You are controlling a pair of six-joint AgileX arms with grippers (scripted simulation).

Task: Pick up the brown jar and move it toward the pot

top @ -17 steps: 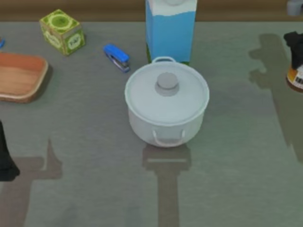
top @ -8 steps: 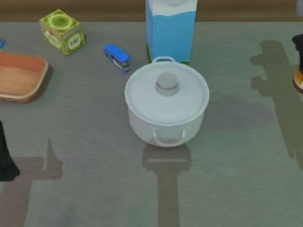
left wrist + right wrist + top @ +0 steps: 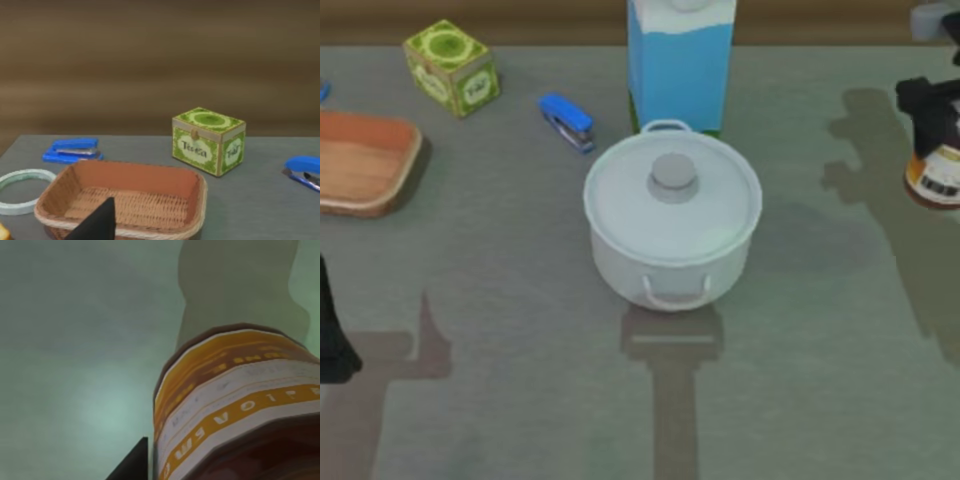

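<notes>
The brown jar [image 3: 933, 175], with its orange-and-white barcode label, hangs above the table at the far right edge of the top view. My right gripper [image 3: 932, 110] is shut on it from above. In the right wrist view the jar [image 3: 235, 390] fills the lower right of the frame, with one dark fingertip [image 3: 135, 460] against its side. The white pot [image 3: 672, 220], lid on, stands at the table's middle, well left of the jar. My left gripper [image 3: 330, 345] is parked at the left edge, open, with one fingertip [image 3: 102, 220] showing over the tray.
A blue-and-white carton [image 3: 680, 60] stands right behind the pot. A blue stapler [image 3: 566, 120], a green tea box [image 3: 452, 66] and an orange-brown tray [image 3: 365, 160] lie at the back left. The left wrist view also shows a tape ring [image 3: 22, 190] and a second stapler [image 3: 70, 150].
The right gripper with the jar slid almost out past the right edge half a second ago. It has since come back left into view, and its shadow has moved left too.
</notes>
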